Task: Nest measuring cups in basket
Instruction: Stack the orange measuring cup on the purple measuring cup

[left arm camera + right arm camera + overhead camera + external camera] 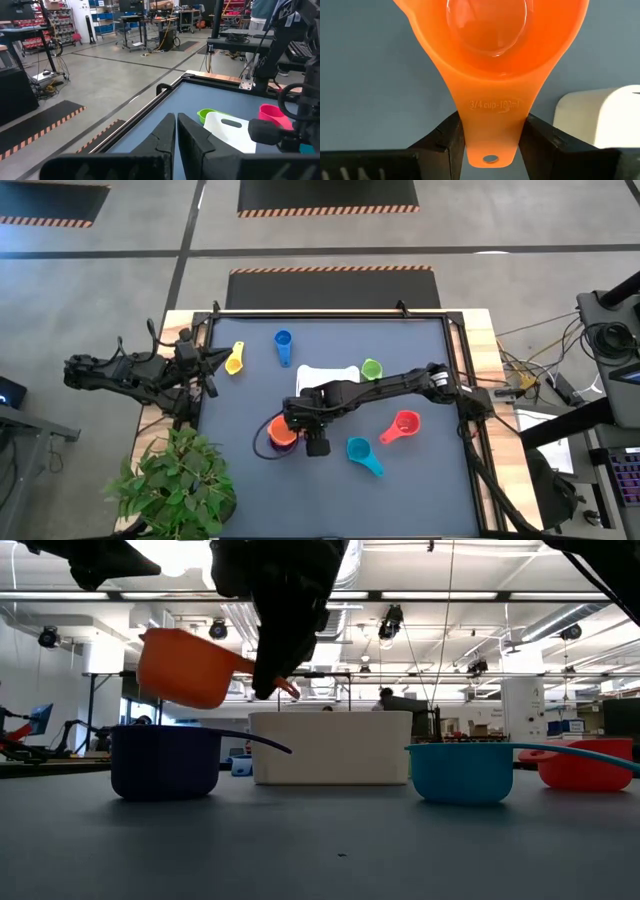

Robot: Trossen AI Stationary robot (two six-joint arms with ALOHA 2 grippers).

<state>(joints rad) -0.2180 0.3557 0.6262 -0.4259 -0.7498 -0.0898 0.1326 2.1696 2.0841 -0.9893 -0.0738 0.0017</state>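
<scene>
The bench (pixel 330 480) has a dark blue-grey mat framed in pale wood, standing on a grey concrete floor with black mats edged in orange-and-black stripes (pixel 330 196); a potted plant (pixel 175 485) sits at the lower left of the high view, and cables and equipment crowd the right edge. The low view looks into a wide workshop with ceiling strip lights, where a person (pixel 385 698) shows only as a dark shape behind the basket (pixel 330 747). The right hand (pixel 300 423), left of centre in the high view, grips the orange cup (pixel 492 55) by its handle — the cup hangs tilted above the purple cup (pixel 165 760), mostly hidden under the arm from above. The white basket lies just above it, partly covered by the arm. Yellow (pixel 235 361), blue (pixel 283 342), green (pixel 371 368), red (pixel 404 425) and teal (pixel 360 451) cups lie scattered on the mat. The left hand (pixel 176 131) is closed and empty, parked at the bench's left edge.
</scene>
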